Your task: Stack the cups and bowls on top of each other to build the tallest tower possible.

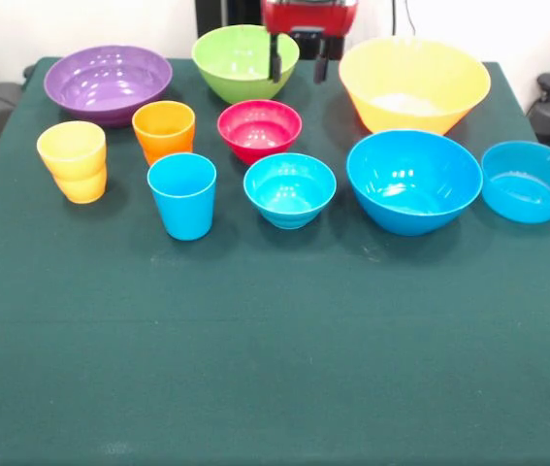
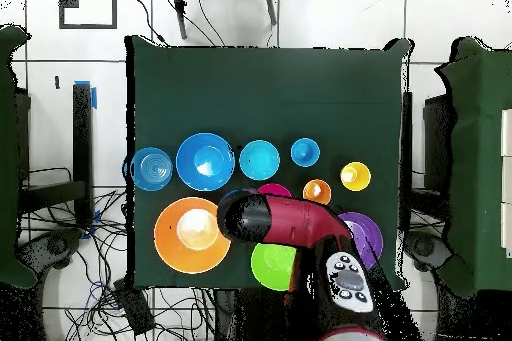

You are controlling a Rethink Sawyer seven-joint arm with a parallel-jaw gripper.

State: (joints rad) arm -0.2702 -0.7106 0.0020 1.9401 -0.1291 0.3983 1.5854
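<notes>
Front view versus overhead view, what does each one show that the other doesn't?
Only the front view shows the gripper with its two fingers apart, hanging between the green bowl and the yellow-orange bowl, and the whole red bowl.

Only the overhead view shows the red arm reaching over the table, hiding most of the red bowl and parts of the green and purple bowls, plus the floor and cables around the table.

Both show nothing stacked: three cups and seven bowls standing separately on the green cloth.

No readable text or labels anywhere.
</notes>
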